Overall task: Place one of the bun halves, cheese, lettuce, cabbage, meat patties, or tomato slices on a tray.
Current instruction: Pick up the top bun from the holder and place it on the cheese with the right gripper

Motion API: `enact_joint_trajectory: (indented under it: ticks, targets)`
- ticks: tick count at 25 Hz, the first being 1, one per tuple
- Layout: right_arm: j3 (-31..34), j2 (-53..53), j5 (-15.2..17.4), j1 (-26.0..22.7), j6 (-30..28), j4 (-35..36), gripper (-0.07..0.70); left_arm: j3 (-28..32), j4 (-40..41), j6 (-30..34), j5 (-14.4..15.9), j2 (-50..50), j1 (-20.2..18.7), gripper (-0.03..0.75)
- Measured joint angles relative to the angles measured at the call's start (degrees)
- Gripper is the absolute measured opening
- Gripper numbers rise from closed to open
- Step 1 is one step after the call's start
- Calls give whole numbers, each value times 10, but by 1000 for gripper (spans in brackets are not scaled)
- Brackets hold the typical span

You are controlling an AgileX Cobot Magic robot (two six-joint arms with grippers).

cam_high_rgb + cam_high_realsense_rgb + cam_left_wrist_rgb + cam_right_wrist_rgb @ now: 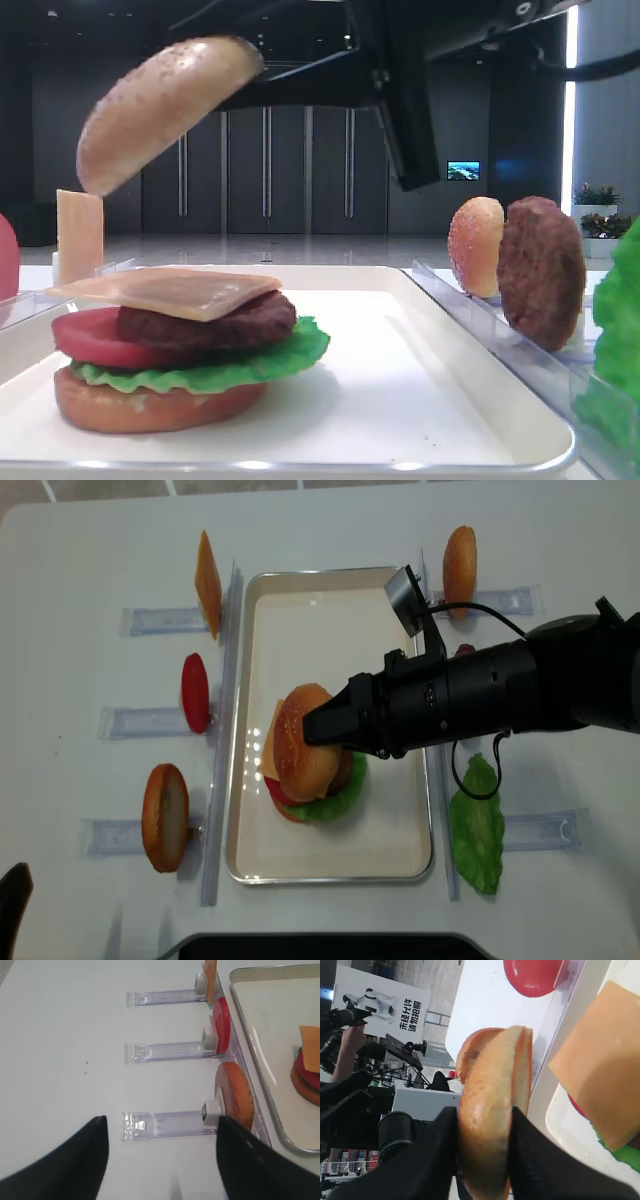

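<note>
Gripping the top bun half (165, 105) above the stack, the right gripper (482, 1132) clamps it; left gripper (160, 1147) gapes.

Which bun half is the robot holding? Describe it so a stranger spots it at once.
Find the white tray mid-table with the half-built burger. Right above that stack, the right gripper pinches a speckled golden dome bun. It alone is in the air; the others stand in racks.

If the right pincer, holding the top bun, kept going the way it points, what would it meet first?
Probably the bun half standing in the rack left of the tray; the right pincer holds the top bun above the stack, though depth is unclear.
</note>
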Motion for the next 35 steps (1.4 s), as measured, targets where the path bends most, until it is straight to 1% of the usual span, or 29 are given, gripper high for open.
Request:
enact_joint_trajectory:
  ticks: [3, 7, 12, 16, 27, 33, 35]
  targets:
    - [-29, 20, 18, 1, 3, 0, 216, 0, 0, 0, 0, 0, 0, 516]
    - [-62, 34, 16, 13, 6, 1, 216, 0, 0, 0, 0, 0, 0, 516]
    - [-67, 53, 13, 38, 6, 1, 216, 0, 0, 0, 0, 0, 0, 516]
    - [-67, 84, 11, 43, 6, 1, 216, 0, 0, 0, 0, 0, 0, 516]
    - [-70, 102, 13, 36, -14, 0, 216, 0, 0, 0, 0, 0, 0, 516]
    - [-70, 102, 36, 14, -15, 0, 216, 0, 0, 0, 0, 0, 0, 516]
    - [-70, 102, 39, 7, -15, 0, 216, 0, 0, 0, 0, 0, 0, 516]
